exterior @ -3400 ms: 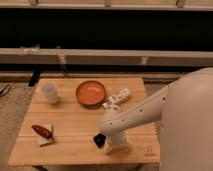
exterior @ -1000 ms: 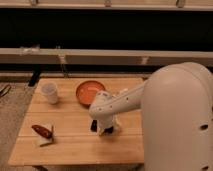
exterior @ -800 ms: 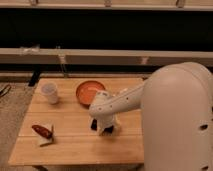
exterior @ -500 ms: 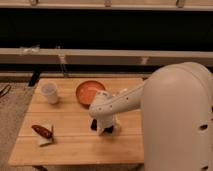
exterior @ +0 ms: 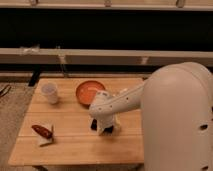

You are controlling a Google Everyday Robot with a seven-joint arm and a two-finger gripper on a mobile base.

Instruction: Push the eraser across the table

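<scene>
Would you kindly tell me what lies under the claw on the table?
The claw sits low over the table's middle, near the orange bowl. Only a dark patch shows beneath; the arm covers the rest, so the eraser cannot be confirmed.

An orange bowl (exterior: 91,92) sits toward the far side. A white cup (exterior: 49,92) stands upright to the bowl's left, apart from it. Farther left of the bowl and nearer the camera, a dark red item (exterior: 42,131) lies on a white square (exterior: 46,140). The gripper (exterior: 103,128) is low, just in front of the bowl.
</scene>
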